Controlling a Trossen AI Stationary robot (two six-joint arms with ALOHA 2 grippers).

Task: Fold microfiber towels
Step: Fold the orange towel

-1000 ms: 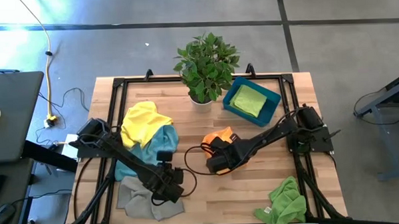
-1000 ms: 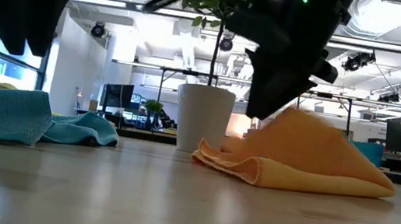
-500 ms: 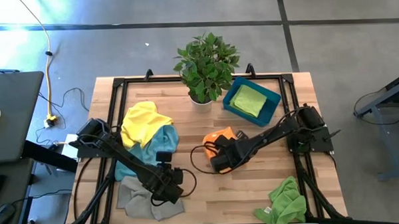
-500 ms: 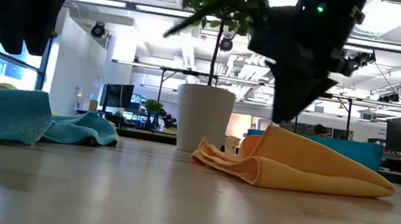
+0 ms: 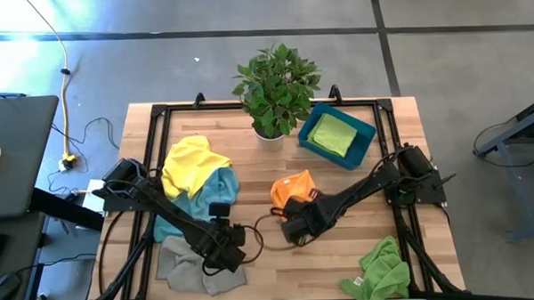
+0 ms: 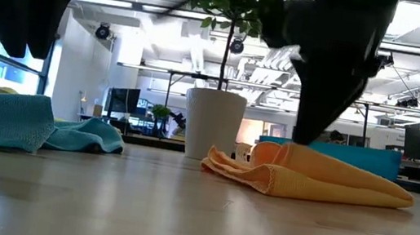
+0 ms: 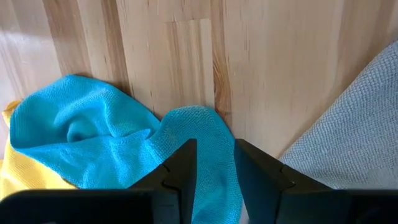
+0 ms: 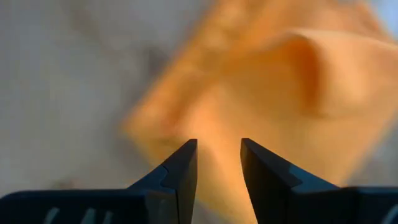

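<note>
Clearly the soft, limp orange microfiber towel [image 5: 292, 186] will sag if lifted by a corner. Right hand [image 5: 296, 229], fingers narrowly parted and empty, hovers beside it; left hand [image 5: 228, 250] likewise empty.

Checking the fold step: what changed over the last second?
The right gripper drew back from the orange towel toward the table's near edge, jaws open and empty; the towel's raised flap settled flat. The left gripper stayed over the grey towel; other towels unmoved.
</note>
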